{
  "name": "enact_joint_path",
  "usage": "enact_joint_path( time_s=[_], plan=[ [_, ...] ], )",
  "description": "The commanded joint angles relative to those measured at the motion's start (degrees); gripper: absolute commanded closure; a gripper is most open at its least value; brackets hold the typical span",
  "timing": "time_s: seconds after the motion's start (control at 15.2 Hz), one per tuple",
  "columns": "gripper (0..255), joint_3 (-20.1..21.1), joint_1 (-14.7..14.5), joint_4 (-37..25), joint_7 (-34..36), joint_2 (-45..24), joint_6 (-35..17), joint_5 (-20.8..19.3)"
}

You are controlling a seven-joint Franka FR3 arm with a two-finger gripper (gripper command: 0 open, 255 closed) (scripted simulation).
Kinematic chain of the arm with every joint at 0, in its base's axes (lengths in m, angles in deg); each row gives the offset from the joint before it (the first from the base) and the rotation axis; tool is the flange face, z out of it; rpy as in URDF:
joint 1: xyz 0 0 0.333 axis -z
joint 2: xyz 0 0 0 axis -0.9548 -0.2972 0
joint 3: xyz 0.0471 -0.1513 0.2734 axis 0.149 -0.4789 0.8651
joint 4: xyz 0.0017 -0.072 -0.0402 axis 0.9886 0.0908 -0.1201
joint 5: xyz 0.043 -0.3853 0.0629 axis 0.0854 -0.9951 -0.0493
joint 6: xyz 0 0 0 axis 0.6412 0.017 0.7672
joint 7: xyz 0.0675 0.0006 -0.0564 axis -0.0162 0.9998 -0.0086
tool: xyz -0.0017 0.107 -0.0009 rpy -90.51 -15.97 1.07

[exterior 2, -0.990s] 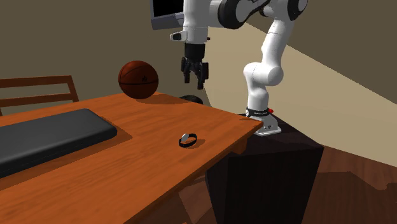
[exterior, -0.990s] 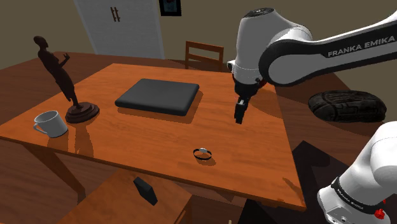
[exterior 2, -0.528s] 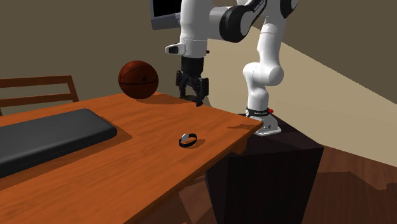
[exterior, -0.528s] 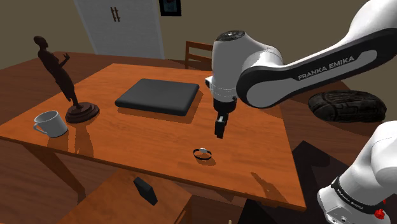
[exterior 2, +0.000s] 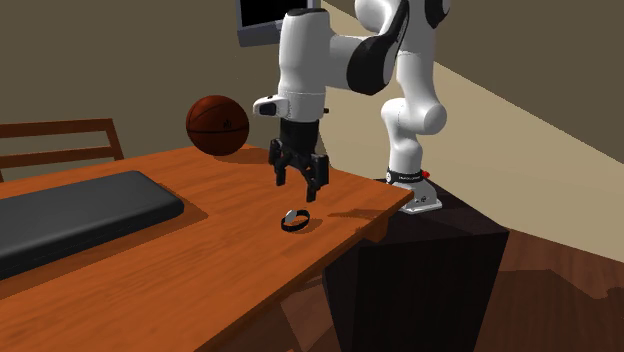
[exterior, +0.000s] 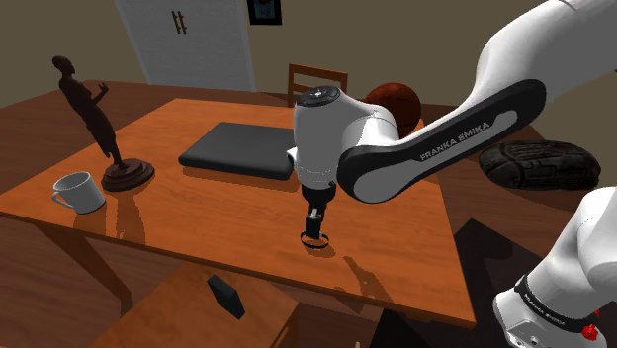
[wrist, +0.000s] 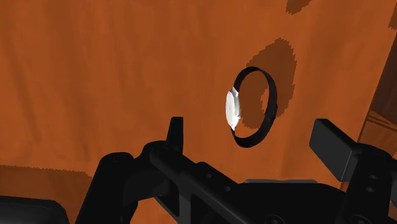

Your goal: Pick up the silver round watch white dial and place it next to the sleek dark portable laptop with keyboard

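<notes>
The pincer was open: in the wrist view its two black fingers stood wide apart with nothing between them. It hung just above the watch, not touching it. The watch lay on the wooden table, directly under the pincer and near the table edge on the side of the stand.

Seen along the pincer, the watch was a little ahead of the fingertips and about midway between the two fingers. Its dark strap made a closed loop resting on its edge on the table, so the loop's opening faced up toward the pincer, and the pale dial sat upright on one side of the loop. The loop looked oval. Its long axis ran across the line that joins the two fingers, and its narrow width lay along that line. I judged that the next move called for a straight descent so that the fingers pass on both sides of the loop, the dial facing one finger.

The dark closed laptop lay flat, well apart from the pincer, farther from the stand than the watch.

I counted one watch, one laptop, and one arm with one pincer. Also on the table were one dark statuette and one pale mug, both beyond the laptop from the pincer.
</notes>
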Motion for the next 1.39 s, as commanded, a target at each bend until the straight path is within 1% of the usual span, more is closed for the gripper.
enact_joint_path(
  time_s=[0.0, 0.33, 0.79, 0.86, 1.32],
  plan=[
    [0, -0.06, -0.04, 0.54, 0.35, -0.86, -1.33, -0.64],
    [0, -0.4, -0.08, 1.9, 1.44, -2.96, -4.46, -2.26],
    [0, -0.4, -0.08, 1.9, 1.44, -2.95, -4.45, -2.25],
    [255, -0.4, -0.08, 1.9, 1.44, -2.95, -4.45, -2.25],
    [255, -0.4, -0.08, 1.91, 1.43, -2.94, -4.45, -2.25]
  ],
)
